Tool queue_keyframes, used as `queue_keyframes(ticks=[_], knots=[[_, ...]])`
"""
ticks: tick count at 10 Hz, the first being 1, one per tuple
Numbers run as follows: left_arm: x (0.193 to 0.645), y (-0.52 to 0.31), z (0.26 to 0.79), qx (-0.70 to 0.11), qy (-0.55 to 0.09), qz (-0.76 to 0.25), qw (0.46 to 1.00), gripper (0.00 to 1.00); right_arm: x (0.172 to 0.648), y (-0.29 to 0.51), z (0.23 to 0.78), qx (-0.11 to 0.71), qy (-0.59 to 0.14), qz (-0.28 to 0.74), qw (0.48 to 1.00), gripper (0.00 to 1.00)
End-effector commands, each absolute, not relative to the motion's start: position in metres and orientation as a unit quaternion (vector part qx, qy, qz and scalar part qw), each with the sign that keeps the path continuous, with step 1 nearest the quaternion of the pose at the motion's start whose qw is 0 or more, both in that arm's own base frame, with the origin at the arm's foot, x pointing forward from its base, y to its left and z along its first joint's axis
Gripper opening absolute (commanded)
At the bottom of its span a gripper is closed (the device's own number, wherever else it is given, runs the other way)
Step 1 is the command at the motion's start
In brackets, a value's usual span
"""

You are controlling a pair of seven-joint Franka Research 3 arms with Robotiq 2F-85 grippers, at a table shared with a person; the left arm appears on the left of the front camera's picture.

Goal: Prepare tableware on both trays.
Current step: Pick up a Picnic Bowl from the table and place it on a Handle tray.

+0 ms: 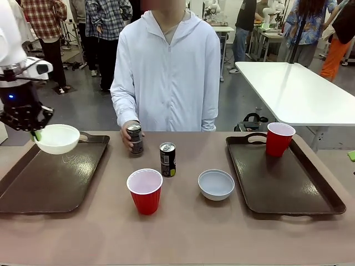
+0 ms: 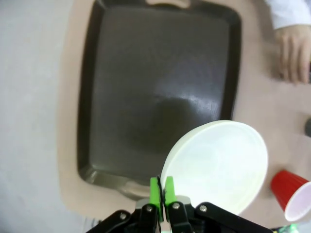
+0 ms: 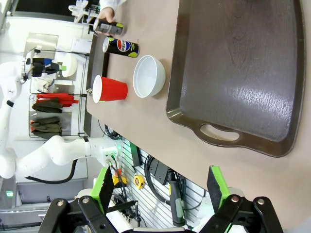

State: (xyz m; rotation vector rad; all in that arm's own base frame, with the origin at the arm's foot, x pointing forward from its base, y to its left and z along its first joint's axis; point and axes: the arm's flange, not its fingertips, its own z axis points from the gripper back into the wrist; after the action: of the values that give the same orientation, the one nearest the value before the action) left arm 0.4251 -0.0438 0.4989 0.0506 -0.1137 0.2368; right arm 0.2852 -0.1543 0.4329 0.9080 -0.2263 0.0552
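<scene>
Tableware is spread across the desk (image 1: 183, 233); the cream bowl (image 1: 57, 138) hangs in the left arm's jaws above the near right part of the left tray (image 1: 50, 183), while a grey-white bowl (image 1: 216, 184), a red cup (image 1: 145, 190) and a can (image 1: 167, 159) stand on the bare middle of the desk between the trays; a second red cup (image 1: 279, 138) stands on the far corner of the right tray (image 1: 288, 183), and the person's hand (image 1: 125, 133) holds the second can (image 1: 135, 139) upright on the desk.

The left jaws are closed on the bowl's rim, green pads (image 2: 154, 190) pinching only a thin edge; that is the weak point, I judge; the bowl's weight hangs out to one side of the grip, so a quick move could swing it or let it slip out. In the left wrist view the bowl lies over the tray's corner and rim rather than its middle; let go there, it could land on the raised rim, sit tilted or slide off onto the desk. The person's hand is near that tray too, so a sideways sweep might brush it.

The left arm (image 1: 14, 39) comes in from the left with its wrist turned down, jaws pointing at the tray. The right jaws stand wide open and empty, pads (image 3: 103, 189) well apart, looking down past the near handle of the right tray.
</scene>
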Motion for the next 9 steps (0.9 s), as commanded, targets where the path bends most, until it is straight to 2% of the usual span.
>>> queue_keyframes(ticks=[1,2,3,4,5,6,7,8,9], knots=[[0.442,-0.021,0.502,0.018,-0.044,0.123,0.991,0.00,0.286,-0.155,0.433,0.445,-0.115,0.029,0.888,1.00],[0.443,-0.013,0.497,0.038,-0.058,0.080,0.994,0.00,0.286,-0.155,0.433,0.445,-0.115,0.029,0.888,1.00],[0.432,-0.025,0.498,0.021,-0.053,0.126,0.990,0.00,0.286,-0.155,0.433,0.445,-0.115,0.029,0.888,1.00],[0.432,-0.025,0.498,0.021,-0.053,0.126,0.990,0.00,0.286,-0.155,0.433,0.445,-0.115,0.029,0.888,1.00],[0.439,-0.012,0.496,0.023,-0.050,0.115,0.992,0.18,0.286,-0.155,0.433,0.445,-0.115,0.029,0.888,1.00],[0.403,-0.024,0.487,-0.001,-0.010,0.045,0.999,0.04,0.286,-0.155,0.433,0.445,-0.115,0.029,0.888,1.00],[0.331,-0.032,0.494,-0.010,-0.036,-0.053,0.998,0.04,0.286,-0.155,0.433,0.445,-0.115,0.029,0.888,1.00],[0.312,-0.028,0.498,-0.006,-0.054,-0.059,0.997,0.04,0.286,-0.155,0.433,0.445,-0.115,0.029,0.888,1.00],[0.318,-0.022,0.501,0.010,-0.049,-0.033,0.998,0.04,0.286,-0.155,0.433,0.445,-0.115,0.029,0.888,1.00]])
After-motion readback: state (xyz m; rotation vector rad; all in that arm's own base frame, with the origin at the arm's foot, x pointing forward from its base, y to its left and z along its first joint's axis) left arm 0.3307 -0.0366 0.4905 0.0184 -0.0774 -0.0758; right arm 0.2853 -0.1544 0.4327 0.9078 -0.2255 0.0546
